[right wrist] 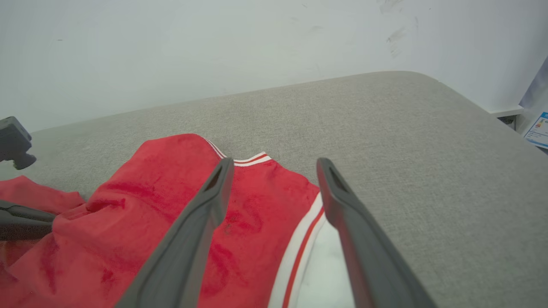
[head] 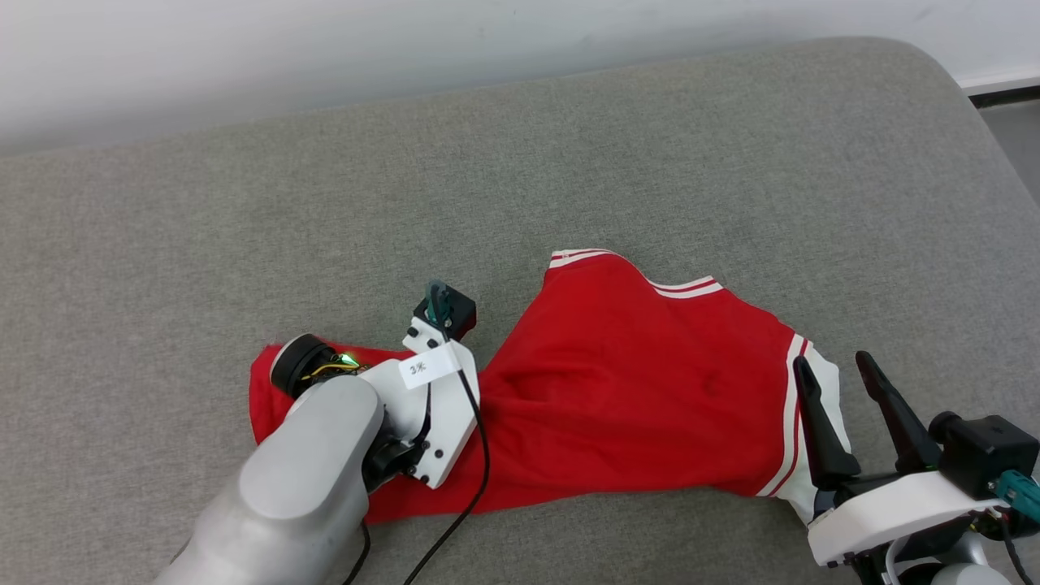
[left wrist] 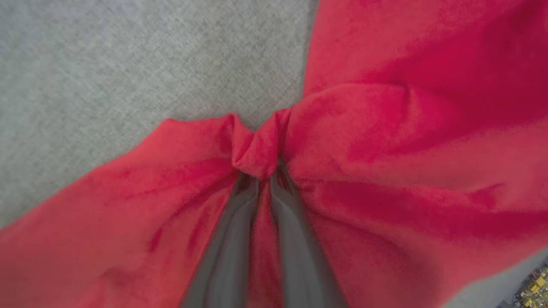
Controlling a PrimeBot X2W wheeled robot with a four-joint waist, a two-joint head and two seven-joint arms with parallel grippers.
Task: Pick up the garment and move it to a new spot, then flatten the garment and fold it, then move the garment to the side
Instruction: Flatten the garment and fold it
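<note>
Two long dark-grey fingers of the left gripper (left wrist: 261,177) were drawn close together, pinching a bunched fold of the bright red, soft, velvety short-sleeved garment (head: 634,390). The cloth puckered into a small knot at their tips, with creases fanning out on both sides. The garment lay rumpled on the near middle of the grey, coarse-woven, padded tabletop (head: 569,162), which had a rounded far right corner. Its left end was tucked under the left arm's smooth silver-grey forearm (head: 309,463) and the angular white wrist bracket (head: 443,406), which bore a small paper label. A thin black cable (head: 481,455) curved down beside the bracket. A white-and-red striped trim band (head: 686,287) edged the far side of the garment. Another band ran along the seam to the smooth white sleeve (right wrist: 325,265) at its right end. The right gripper (head: 833,361) was at that end with its tapered, matte dark fingers spread wide. One finger was over the red body and the other over the sleeve's outer edge. They did not touch the cloth. A pale, matte wall (head: 325,49) with faint scuffs rose behind the tabletop.
</note>
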